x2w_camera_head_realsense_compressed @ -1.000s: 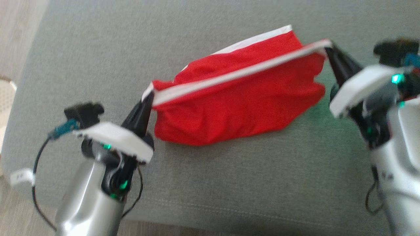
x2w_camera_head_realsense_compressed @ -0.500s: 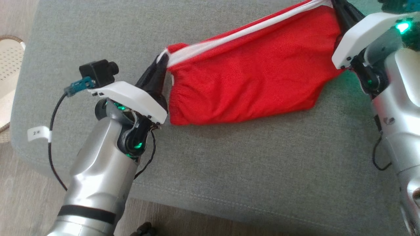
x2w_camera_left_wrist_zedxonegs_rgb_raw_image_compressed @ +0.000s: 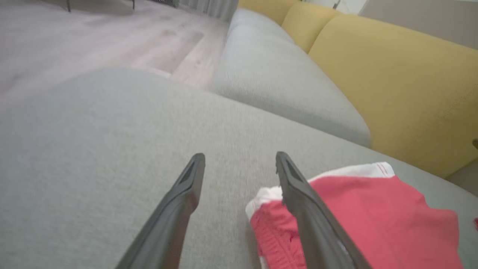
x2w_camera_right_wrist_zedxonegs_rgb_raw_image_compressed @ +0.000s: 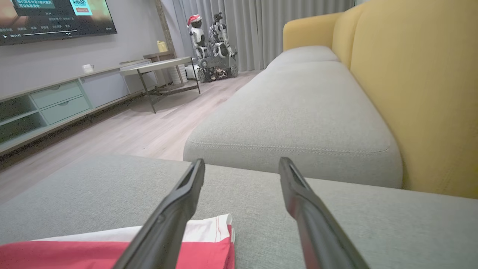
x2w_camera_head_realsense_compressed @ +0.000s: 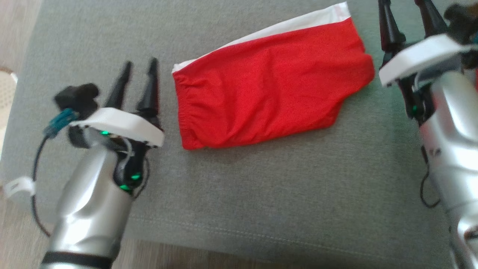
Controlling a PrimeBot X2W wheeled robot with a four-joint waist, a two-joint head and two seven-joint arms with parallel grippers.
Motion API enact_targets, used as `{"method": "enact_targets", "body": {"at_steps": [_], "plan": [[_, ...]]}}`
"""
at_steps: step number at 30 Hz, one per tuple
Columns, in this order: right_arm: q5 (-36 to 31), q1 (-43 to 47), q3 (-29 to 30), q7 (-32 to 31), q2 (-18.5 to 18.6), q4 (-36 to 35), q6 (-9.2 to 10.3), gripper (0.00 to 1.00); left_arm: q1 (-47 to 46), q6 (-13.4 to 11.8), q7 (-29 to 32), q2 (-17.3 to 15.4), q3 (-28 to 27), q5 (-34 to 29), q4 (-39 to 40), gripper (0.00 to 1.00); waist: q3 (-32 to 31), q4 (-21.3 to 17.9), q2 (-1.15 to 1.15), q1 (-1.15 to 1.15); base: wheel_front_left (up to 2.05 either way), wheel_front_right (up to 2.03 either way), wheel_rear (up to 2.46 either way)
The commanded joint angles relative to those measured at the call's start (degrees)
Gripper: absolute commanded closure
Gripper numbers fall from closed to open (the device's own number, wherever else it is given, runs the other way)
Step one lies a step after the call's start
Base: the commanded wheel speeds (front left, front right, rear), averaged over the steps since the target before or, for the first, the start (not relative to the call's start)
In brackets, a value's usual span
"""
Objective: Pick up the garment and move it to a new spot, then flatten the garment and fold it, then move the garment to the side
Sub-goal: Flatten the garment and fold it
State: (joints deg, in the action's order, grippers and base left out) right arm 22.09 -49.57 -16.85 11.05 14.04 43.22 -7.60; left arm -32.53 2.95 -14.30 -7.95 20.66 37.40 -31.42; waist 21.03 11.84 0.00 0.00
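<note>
The garment [x2w_camera_head_realsense_compressed: 269,101] is a pair of red shorts with a white band along its far edge. It lies flat and doubled over on the grey cushion [x2w_camera_head_realsense_compressed: 261,194]. My left gripper [x2w_camera_head_realsense_compressed: 140,63] is open just left of the garment's left end and holds nothing. In the left wrist view, the garment [x2w_camera_left_wrist_zedxonegs_rgb_raw_image_compressed: 373,216] lies beside and under the right finger of the left gripper [x2w_camera_left_wrist_zedxonegs_rgb_raw_image_compressed: 241,157]. My right gripper [x2w_camera_head_realsense_compressed: 401,7] is open past the garment's right end, near the top edge. The right wrist view has the garment's white corner [x2w_camera_right_wrist_zedxonegs_rgb_raw_image_compressed: 203,229] under the right gripper [x2w_camera_right_wrist_zedxonegs_rgb_raw_image_compressed: 242,162].
The cushion's front edge [x2w_camera_head_realsense_compressed: 261,246] runs along the bottom, with wooden floor [x2w_camera_head_realsense_compressed: 15,239] below and to the left. A pale round object [x2w_camera_head_realsense_compressed: 5,97] sits at the left edge. A yellow backrest [x2w_camera_right_wrist_zedxonegs_rgb_raw_image_compressed: 422,93] and a second grey cushion [x2w_camera_right_wrist_zedxonegs_rgb_raw_image_compressed: 298,119] lie beyond.
Both grippers have let go of the white band and opened. The garment has dropped flat on the cushion. Both arms have drawn away from its ends, and the camera has shifted.
</note>
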Motion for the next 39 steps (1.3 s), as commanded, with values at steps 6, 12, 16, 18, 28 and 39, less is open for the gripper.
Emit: {"method": "enact_targets", "body": {"at_steps": [6,12,16,18,28,39], "plan": [[-5.9,10.5,5.2,2.4,-2.9,-11.5,0.11,0.00,6.8,-4.7,-0.7,-3.5,-8.6,-10.3,14.3,0.00,-4.3,-3.1,0.00,0.00,0.00,0.00,0.00],[-10.1,22.1,10.0,-1.4,-5.9,-23.8,0.11,0.00,13.0,-5.4,-0.7,-4.4,-9.6,-14.4,19.1,0.00,-6.8,-4.6,0.00,0.00,0.00,0.00,0.00],[-12.0,28.2,12.3,-5.2,-7.4,-30.7,0.11,0.00,15.4,-5.7,-0.7,-5.2,-8.8,-15.9,20.0,0.00,-7.7,-5.0,0.00,0.00,0.00,0.00,0.00],[-12.8,30.9,13.4,-6.7,-8.0,-33.4,0.11,0.00,16.0,-5.8,-0.7,-5.4,-8.5,-16.2,20.4,0.00,-7.9,-5.0,0.00,0.00,0.00,0.00,0.00],[-14.1,37.9,16.0,-11.1,-10.2,-41.9,0.11,0.00,16.7,-5.7,-0.1,-6.0,-7.9,-15.8,21.0,0.00,-8.2,-5.3,0.00,0.00,0.00,0.00,0.00],[-14.3,38.3,16.6,-12.4,-10.7,-43.6,0.11,0.00,16.4,-5.7,-0.1,-6.4,-7.7,-15.3,20.9,0.00,-7.9,-5.0,0.00,0.00,0.00,0.00,0.00]]}}
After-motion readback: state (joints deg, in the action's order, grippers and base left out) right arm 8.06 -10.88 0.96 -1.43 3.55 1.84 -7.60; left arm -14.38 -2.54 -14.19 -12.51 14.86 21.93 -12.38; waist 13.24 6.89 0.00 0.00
